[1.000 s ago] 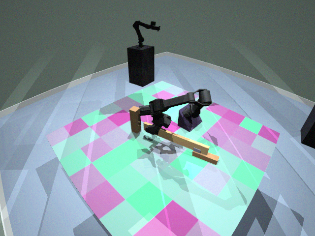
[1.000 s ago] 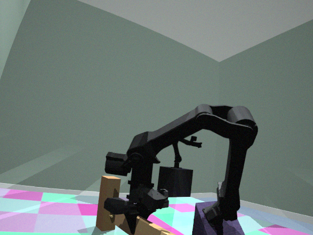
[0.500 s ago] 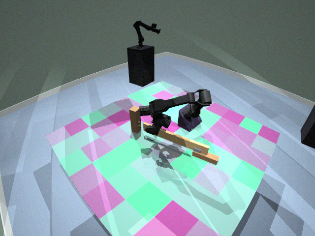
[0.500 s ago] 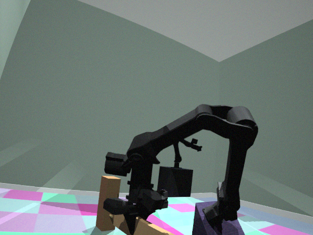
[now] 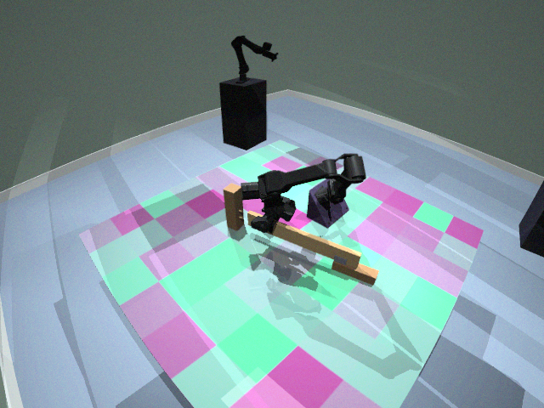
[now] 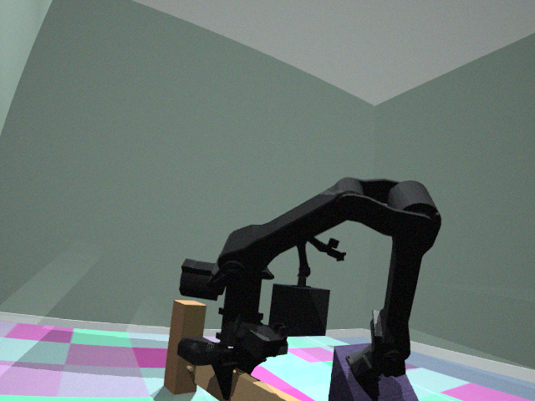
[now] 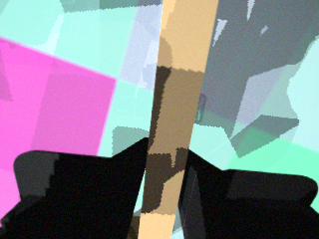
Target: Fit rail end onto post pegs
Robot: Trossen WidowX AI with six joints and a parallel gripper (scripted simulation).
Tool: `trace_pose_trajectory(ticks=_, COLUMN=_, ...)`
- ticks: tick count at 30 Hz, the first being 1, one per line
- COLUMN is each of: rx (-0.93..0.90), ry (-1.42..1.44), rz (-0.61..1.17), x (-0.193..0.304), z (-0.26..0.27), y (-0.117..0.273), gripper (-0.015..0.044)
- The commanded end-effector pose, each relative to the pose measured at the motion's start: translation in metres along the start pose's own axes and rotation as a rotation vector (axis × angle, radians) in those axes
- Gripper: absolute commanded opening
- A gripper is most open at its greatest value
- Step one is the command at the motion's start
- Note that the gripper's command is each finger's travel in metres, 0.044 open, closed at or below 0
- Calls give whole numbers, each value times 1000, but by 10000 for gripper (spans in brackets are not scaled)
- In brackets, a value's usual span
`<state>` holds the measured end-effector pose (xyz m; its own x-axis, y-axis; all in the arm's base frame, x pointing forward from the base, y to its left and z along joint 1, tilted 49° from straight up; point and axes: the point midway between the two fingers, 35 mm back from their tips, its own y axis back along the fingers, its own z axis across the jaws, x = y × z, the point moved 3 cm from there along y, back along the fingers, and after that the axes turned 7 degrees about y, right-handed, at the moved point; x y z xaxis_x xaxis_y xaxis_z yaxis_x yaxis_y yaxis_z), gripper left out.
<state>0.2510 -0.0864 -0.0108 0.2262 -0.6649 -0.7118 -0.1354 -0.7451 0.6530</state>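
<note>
Two pegs (image 5: 240, 214) (image 6: 190, 368) jut from the wooden post (image 5: 232, 201) (image 6: 180, 337) toward the bed rail (image 5: 316, 241) (image 6: 259, 389) (image 7: 183, 100); from above, a small gap separates post and rail, whose far end lies at the footboard block (image 5: 366, 274). Outside, the gripper (image 5: 273, 224) (image 6: 228, 379) (image 7: 159, 143) stands over the rail near the post. At the wrist, its fingers pinch the rail crosswise, its long axis running between them.

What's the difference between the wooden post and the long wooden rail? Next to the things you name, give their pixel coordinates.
The wooden post (image 5: 232, 208) (image 6: 179, 340) stands upright, while the long wooden rail (image 5: 316, 242) (image 6: 263, 389) (image 7: 180, 107) lies lengthwise, its far end at the footboard block (image 5: 368, 274). The post is short and thick; the rail is much longer and thinner. The post stands free of the robot's jaws, whereas the rail is gripped between them. Both are light brown wood.
</note>
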Motion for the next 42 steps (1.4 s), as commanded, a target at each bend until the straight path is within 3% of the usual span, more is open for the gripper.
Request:
trace_pose_trajectory(ticks=1, rx=7, ry=-1, rz=6, x=0, z=1, y=3, gripper=0)
trace_pose_trajectory(ticks=42, rx=7, ry=0, rz=6, x=9, z=2, y=3, gripper=0)
